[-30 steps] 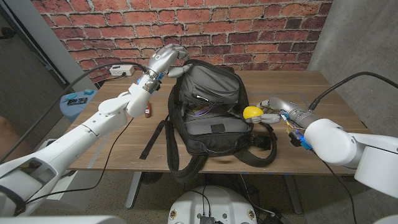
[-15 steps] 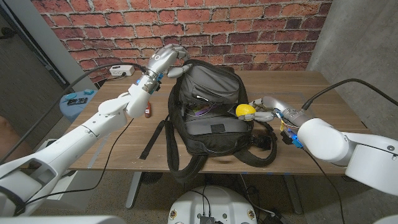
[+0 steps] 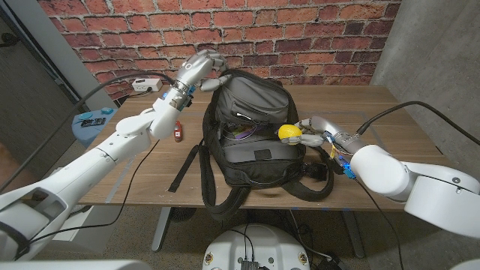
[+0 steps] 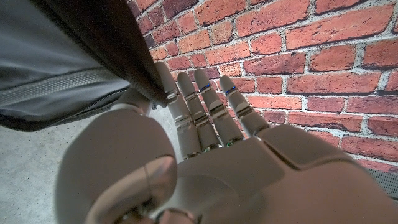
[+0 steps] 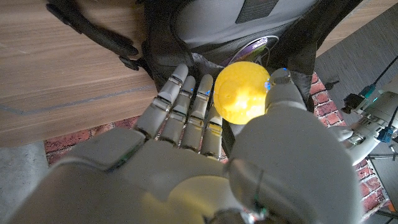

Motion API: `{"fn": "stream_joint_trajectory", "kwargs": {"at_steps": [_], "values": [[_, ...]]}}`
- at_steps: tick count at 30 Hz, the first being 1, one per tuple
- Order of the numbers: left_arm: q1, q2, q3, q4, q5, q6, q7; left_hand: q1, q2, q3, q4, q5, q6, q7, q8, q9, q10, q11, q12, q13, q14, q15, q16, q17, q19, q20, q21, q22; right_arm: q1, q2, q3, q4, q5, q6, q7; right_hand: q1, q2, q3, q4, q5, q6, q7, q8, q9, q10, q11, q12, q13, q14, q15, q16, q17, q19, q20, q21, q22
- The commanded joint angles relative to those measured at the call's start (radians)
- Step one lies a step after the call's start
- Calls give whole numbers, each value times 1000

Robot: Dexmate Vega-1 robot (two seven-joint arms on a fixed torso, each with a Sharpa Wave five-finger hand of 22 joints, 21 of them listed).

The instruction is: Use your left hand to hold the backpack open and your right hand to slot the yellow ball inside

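left hand (image 3: pixel 202 69) holds top of bag (image 3: pixel 251 131) | right hand (image 3: pixel 311 133) holds ball (image 3: pixel 289 133) at bag's opening

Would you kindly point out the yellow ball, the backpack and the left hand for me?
yellow ball (image 3: pixel 287 132), head view, middle of the ball.
backpack (image 3: pixel 251 96), head view, upper grey panel.
left hand (image 3: pixel 198 68), head view, back of the hand at the backpack's top.

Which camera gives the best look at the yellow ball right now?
The right wrist view: the yellow ball is large and sharp, held by the right hand at the backpack opening. The head view shows it small; the left wrist view shows backpack fabric and brick instead.
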Motion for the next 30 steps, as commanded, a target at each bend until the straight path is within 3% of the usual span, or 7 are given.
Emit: {"fn": "stream_joint_trajectory", "kwargs": {"at_steps": [1, 18, 30], "values": [[-43, -10, 16, 50, 0, -56, 11, 4, 6, 1, 0, 4, -5, 3, 2, 2, 28, -22, 1, 5, 7, 0, -4, 1, -1, 1, 4, 2, 81, 57, -102, 21, -12, -11, -17, 0, 12, -3, 0, -4, 11, -2, 7, 5, 6, -1, 2, 0, 7, -89, 7, 4, 8, 3, -2, 2], [-45, -4, 10, 62, -4, -89, 26, 4, 6, 1, 0, 4, -4, 3, 4, 0, 29, -24, -1, 5, 8, -2, -5, 1, -3, 0, 5, 2, 136, 123, -185, 61, -26, 10, -32, 5, 15, -6, 1, -9, 14, 0, 4, 5, 13, 0, 2, -5, 10, -90, 9, 7, 9, 3, -3, 2], [-45, -12, 13, 75, -6, -104, 35, 3, 6, 1, 0, 4, -4, 5, 6, 0, 29, -23, 0, 8, 8, -1, -6, 1, -10, 0, 4, 1, 200, 189, -261, 132, -54, 61, -21, 13, 21, -6, 1, -12, 20, -2, 3, 6, 20, 3, 4, -8, 13, -88, 10, 8, 10, 3, -3, 3]]}}
